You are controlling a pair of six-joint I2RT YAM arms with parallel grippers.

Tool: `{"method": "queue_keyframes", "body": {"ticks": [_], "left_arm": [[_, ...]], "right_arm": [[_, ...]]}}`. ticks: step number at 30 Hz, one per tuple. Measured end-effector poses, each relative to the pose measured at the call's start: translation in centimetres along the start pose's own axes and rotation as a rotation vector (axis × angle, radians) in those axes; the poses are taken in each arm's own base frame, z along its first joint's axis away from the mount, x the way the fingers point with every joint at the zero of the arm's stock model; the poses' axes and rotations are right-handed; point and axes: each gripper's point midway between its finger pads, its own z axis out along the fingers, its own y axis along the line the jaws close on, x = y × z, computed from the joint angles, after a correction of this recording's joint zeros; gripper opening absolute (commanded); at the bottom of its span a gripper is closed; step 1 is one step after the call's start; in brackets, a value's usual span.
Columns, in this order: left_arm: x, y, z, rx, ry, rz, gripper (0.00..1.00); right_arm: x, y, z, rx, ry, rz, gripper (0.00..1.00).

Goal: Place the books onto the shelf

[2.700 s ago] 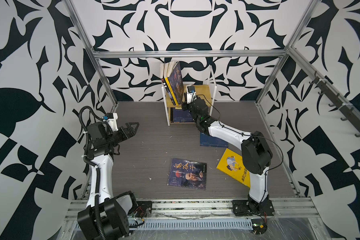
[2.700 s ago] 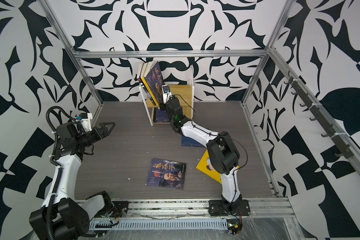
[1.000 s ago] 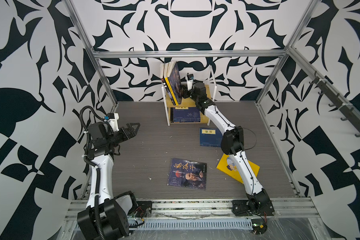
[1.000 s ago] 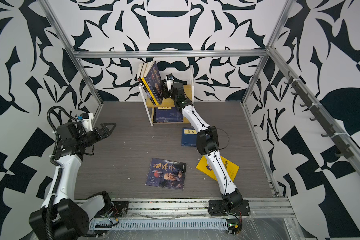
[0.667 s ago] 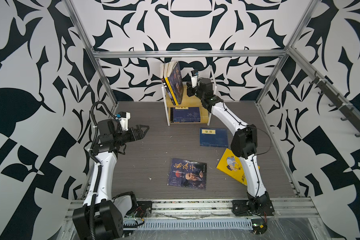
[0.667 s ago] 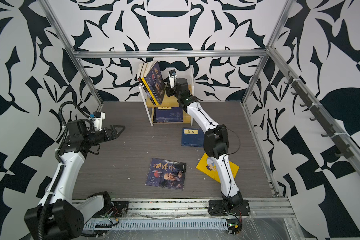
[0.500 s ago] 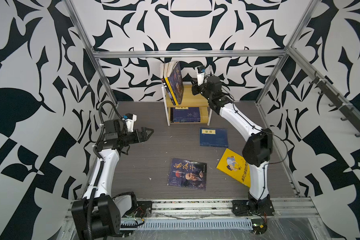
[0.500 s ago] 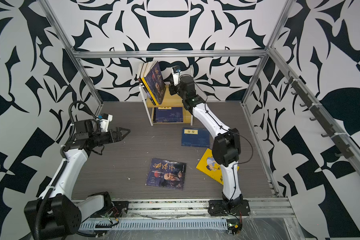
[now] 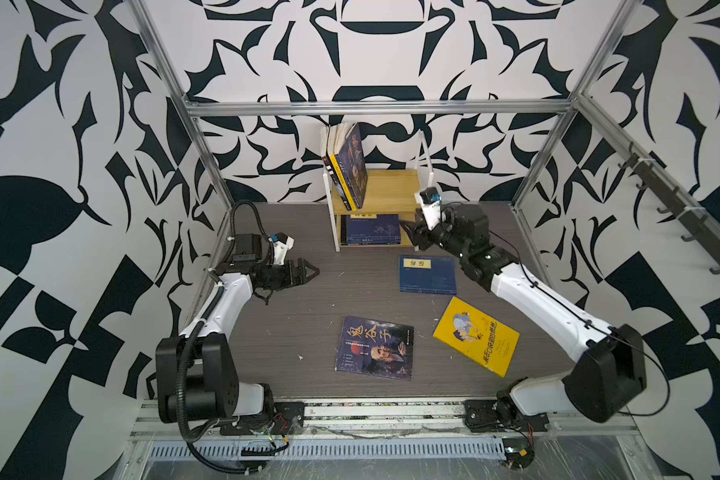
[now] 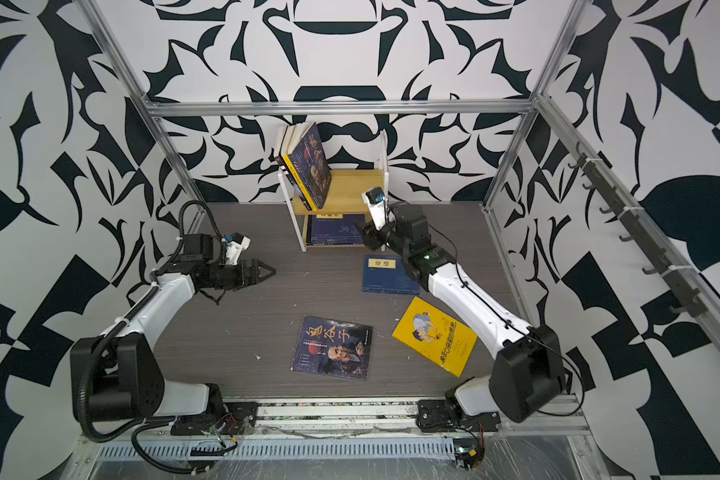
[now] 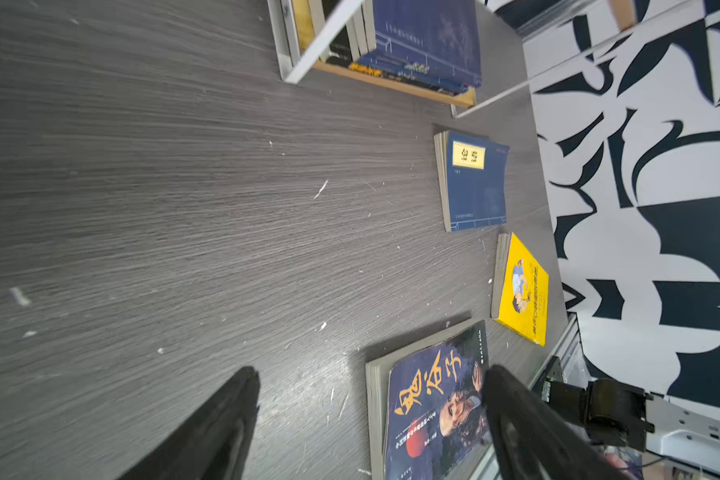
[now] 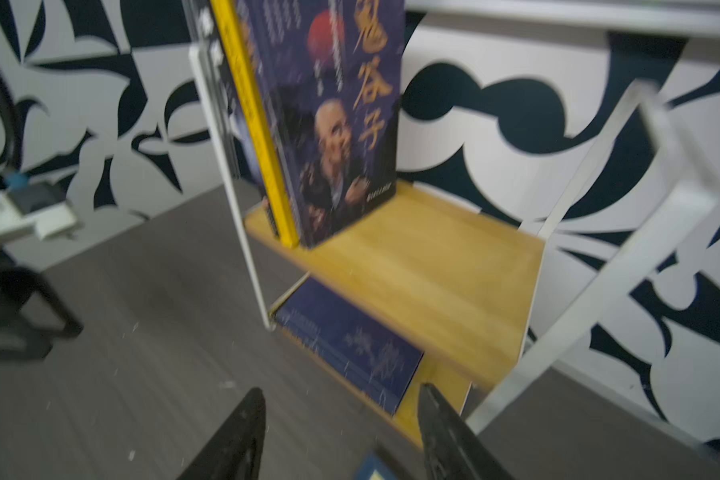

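The dark-blue portrait paperback (image 9: 352, 166) leans upright on the upper board of the far, white-framed wooden shelf (image 9: 391, 187). The right pincer (image 9: 408, 235) has released it, now spread and empty; the left pincer (image 9: 311, 270) is spread too. Three books (image 9: 427, 274) remain on the desk (image 9: 300, 316).

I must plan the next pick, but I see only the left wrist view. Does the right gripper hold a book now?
Observer: No, the right gripper is open and empty, close to the shelf.
Operator: Is anything on the upper board? My view cuts it off.
Observer: Yes, several upright books stand at its left end in both top views.
Operator: Which cover faces outward?
Observer: A dark blue portrait cover.
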Motion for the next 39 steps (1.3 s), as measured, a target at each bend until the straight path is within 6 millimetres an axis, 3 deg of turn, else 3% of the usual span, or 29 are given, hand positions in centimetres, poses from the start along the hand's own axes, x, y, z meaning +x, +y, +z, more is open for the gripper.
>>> {"method": "queue_keyframes", "body": {"ticks": [4, 5, 11, 15, 21, 24, 34, 39], "left_arm": [[1.4, -1.0, 1.8, 0.025, 0.074, 0.019, 0.86], [1.7, -1.2, 2.2, 0.03, 0.092, 0.021, 0.81], [3.6, -1.5, 4.1, 0.027, 0.177, 0.019, 0.75], [4.7, -1.8, 5.1, 0.025, 0.226, 0.028, 0.73], [6.5, -2.5, 6.3, 0.022, 0.295, 0.094, 0.7], [7.5, -2.6, 6.9, 0.009, 0.333, 0.132, 0.7], [11.2, -2.4, 8.8, -0.004, 0.487, 0.16, 0.68], [11.9, -2.7, 9.7, -0.01, 0.551, 0.17, 0.67]], "right_arm": [[5.3, 2.8, -2.1, -0.061, 0.118, 0.033, 0.62], [6.4, 3.6, -2.8, -0.073, 0.138, 0.051, 0.62], [9.6, 7.5, -6.2, -0.082, 0.229, 0.22, 0.59], [12.3, 9.2, -7.1, -0.063, 0.313, 0.383, 0.57], [20.1, 12.5, -8.1, -0.024, 0.527, 0.564, 0.57], [22.9, 13.3, -9.0, 0.01, 0.609, 0.651, 0.57], [27.1, 13.1, -12.0, 0.109, 0.688, 0.854, 0.56], [28.3, 13.4, -12.0, 0.122, 0.726, 0.872, 0.55]]}}
